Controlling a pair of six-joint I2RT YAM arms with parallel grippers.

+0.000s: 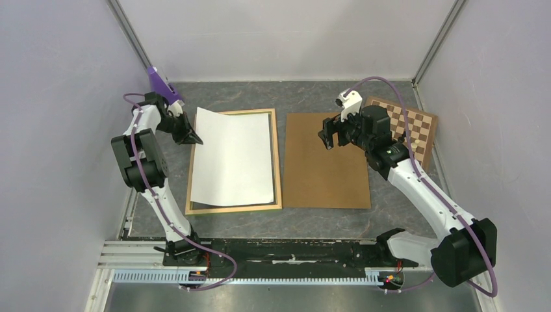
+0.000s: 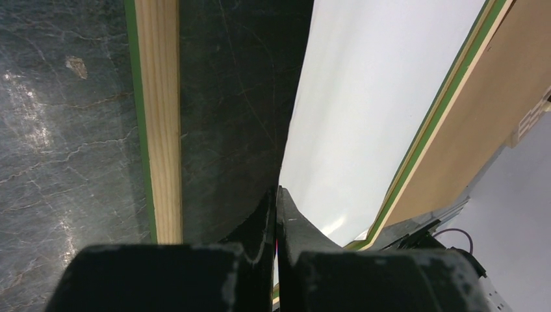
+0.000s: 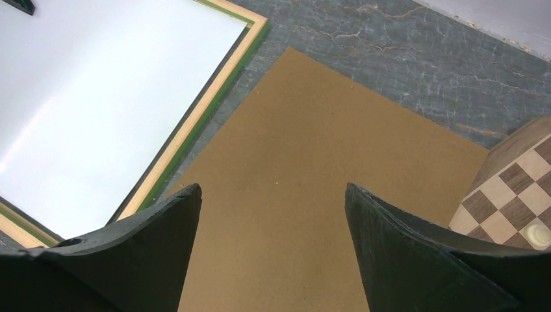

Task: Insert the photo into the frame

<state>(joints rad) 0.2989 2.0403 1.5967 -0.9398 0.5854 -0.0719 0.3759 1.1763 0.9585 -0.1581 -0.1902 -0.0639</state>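
Note:
The photo lies white back up over the frame, which lies on the table pale wood side up. The photo's left edge is lifted and overhangs the frame's left rail. My left gripper is shut on that left edge near the far corner. In the left wrist view my left gripper pinches the sheet, with the shaded table top on one side, the photo's white back on the other, and the frame's wood rail beside it. My right gripper is open and empty above the brown hardboard panel.
The brown hardboard panel lies right of the frame. A brown-and-cream chessboard lies at the far right, with a white piece on it. A purple tool sits at the far left. Grey walls close in left and right.

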